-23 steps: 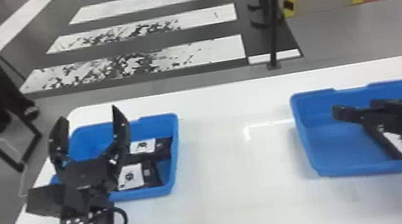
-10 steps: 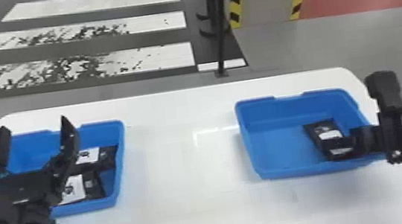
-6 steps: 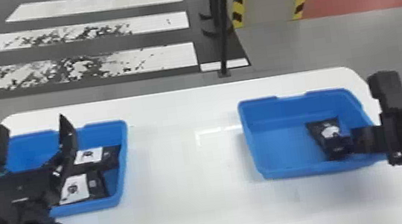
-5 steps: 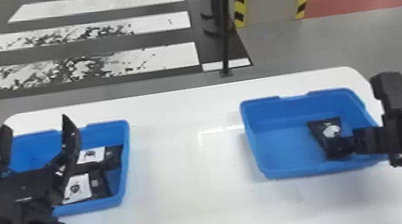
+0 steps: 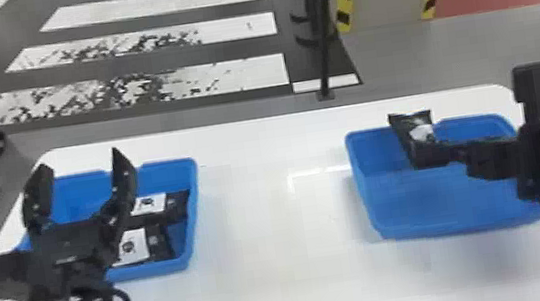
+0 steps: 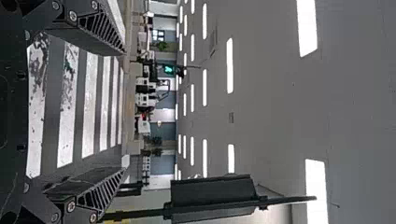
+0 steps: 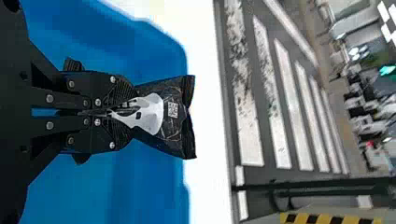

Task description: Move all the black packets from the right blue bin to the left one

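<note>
Here, right black gripper clamping a glossy black packet over the right blue plastic bin.
Left black gripper spread wide; two white-labelled black packets lie in the left blue plastic bin.

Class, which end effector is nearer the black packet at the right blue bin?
Right. The right end effector grips the packet; the left end effector is across the table, at the left bin.
</note>
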`<action>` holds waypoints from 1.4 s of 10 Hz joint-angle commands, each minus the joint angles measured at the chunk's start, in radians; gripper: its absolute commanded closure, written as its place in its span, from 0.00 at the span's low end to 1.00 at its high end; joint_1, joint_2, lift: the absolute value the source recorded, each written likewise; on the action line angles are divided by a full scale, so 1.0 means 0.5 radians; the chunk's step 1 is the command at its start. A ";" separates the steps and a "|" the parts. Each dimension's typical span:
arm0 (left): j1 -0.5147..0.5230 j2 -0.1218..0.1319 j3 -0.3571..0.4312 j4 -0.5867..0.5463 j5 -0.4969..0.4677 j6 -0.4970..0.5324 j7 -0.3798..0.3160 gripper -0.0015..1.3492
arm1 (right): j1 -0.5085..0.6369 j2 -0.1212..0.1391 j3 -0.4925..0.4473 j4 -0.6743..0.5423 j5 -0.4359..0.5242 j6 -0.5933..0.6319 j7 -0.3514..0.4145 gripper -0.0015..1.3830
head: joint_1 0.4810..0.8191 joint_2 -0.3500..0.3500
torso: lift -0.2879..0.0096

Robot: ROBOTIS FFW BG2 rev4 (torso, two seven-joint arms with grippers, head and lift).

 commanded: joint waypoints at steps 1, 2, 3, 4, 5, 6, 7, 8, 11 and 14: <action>-0.009 0.007 -0.067 -0.015 0.163 -0.012 0.000 0.14 | -0.023 -0.003 0.097 -0.042 -0.131 -0.248 0.083 0.88 | 0.63 0.58 | 0.40; -0.024 0.035 -0.167 -0.025 0.315 -0.046 -0.012 0.14 | -0.062 -0.006 0.181 -0.017 -0.231 -0.440 0.181 0.88 | 0.63 0.63 | 0.40; -0.043 0.047 -0.255 -0.039 0.387 -0.120 -0.015 0.14 | -0.102 -0.009 0.276 0.017 -0.347 -0.558 0.245 0.88 | 0.58 0.66 | 0.40; -0.073 0.066 -0.354 -0.049 0.431 -0.139 -0.015 0.14 | -0.136 -0.006 0.376 0.066 -0.458 -0.631 0.285 0.88 | 0.52 0.69 | 0.40; -0.107 0.087 -0.458 -0.054 0.471 -0.134 -0.015 0.14 | -0.180 -0.006 0.484 0.120 -0.538 -0.690 0.297 0.88 | 0.49 0.70 | 0.40; -0.132 0.108 -0.574 -0.054 0.534 -0.120 -0.018 0.14 | -0.224 -0.006 0.603 0.159 -0.578 -0.734 0.297 0.88 | 0.45 0.72 | 0.40; -0.156 0.124 -0.677 -0.049 0.558 -0.110 -0.015 0.14 | -0.264 -0.006 0.699 0.213 -0.626 -0.769 0.297 0.88 | 0.44 0.72 | 0.40; -0.191 0.142 -0.765 -0.049 0.598 -0.090 -0.018 0.14 | -0.283 -0.006 0.775 0.238 -0.650 -0.793 0.297 0.88 | 0.46 0.72 | 0.40; -0.201 0.154 -0.777 -0.044 0.610 -0.046 -0.018 0.16 | -0.327 -0.003 0.946 0.223 -0.722 -0.798 0.297 0.88 | 0.50 0.72 | 0.40; -0.201 0.161 -0.801 -0.044 0.610 -0.036 -0.021 0.16 | -0.347 0.003 1.050 0.223 -0.790 -0.813 0.297 0.88 | 0.53 0.79 | 0.40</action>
